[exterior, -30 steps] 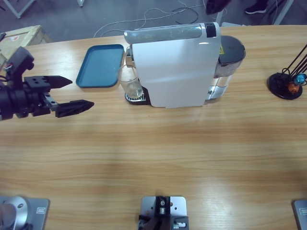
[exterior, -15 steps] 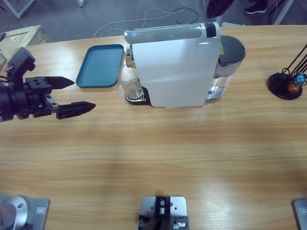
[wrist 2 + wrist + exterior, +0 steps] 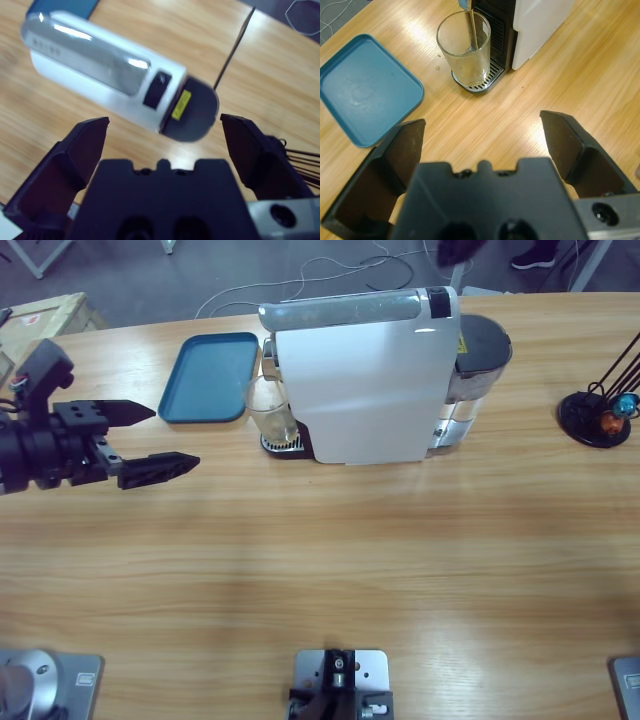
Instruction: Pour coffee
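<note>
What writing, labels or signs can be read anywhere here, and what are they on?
No text can be read.
Yellow label on the coffee machine, beside the water tank: too small to read; in the right wrist view it is blurred.
Red marks on the wooden crate: illegible.

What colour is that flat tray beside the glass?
Teal blue tray, clearest in the left wrist view.

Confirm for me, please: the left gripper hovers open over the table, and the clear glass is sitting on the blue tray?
Not quite. The left gripper is open, but the glass stands on the coffee machine's drip grate, under the spout. The blue tray beside it holds nothing. The left wrist view shows this.
</note>
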You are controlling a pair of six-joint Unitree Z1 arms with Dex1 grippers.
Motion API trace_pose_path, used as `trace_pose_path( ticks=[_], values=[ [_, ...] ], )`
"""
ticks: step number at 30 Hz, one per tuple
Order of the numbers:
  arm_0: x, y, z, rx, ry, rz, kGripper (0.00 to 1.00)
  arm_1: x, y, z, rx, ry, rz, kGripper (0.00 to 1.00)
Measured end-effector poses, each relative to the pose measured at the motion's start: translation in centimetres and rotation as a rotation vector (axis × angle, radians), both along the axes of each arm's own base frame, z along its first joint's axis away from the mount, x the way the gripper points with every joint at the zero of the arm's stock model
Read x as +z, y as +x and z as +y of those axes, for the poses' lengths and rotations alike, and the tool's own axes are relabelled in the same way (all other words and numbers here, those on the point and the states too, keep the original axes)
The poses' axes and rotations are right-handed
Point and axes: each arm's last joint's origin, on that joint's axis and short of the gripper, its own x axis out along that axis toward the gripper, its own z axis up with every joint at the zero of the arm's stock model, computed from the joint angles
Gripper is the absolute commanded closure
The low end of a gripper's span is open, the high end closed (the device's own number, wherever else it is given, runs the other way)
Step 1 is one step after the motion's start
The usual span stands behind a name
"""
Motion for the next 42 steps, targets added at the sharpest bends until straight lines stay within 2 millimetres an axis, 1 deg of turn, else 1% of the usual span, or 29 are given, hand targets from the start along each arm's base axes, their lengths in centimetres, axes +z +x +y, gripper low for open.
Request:
trace_pose_path(
  ticks=[2,4,9,11,13,16,33,42],
  values=[
    [0.0,0.0,0.0,0.0,0.0,0.0,0.009,-0.9,-1.8,-1.1,0.012,0.006,-0.007,0.0],
    [0.0,0.0,0.0,0.0,0.0,0.0,0.009,-2.5,-4.4,-2.7,0.027,0.008,-0.009,0.0],
    [0.0,0.0,0.0,0.0,0.0,0.0,0.009,-6.2,-10.8,-7.8,0.058,0.023,-0.026,0.0],
    [0.0,0.0,0.0,0.0,0.0,0.0,0.009,-7.3,-12.6,-9.6,0.056,0.034,-0.053,0.0],
    [0.0,0.0,0.0,0.0,0.0,0.0,0.009,-7.6,-13.7,-10.6,0.056,0.049,-0.076,0.0],
    [0.0,0.0,0.0,0.0,0.0,0.0,0.009,-7.4,-14.3,-11.1,0.056,0.076,-0.106,0.0],
    [0.0,-0.1,-0.1,-0.007,0.001,0.001,0.009,-9.1,-14.6,-11.4,0.061,0.072,-0.105,0.0],
    [-0.1,-0.1,0.0,-0.007,0.003,0.004,0.009,-9.3,-14.6,-11.4,0.062,0.068,-0.1,0.0]
  ],
)
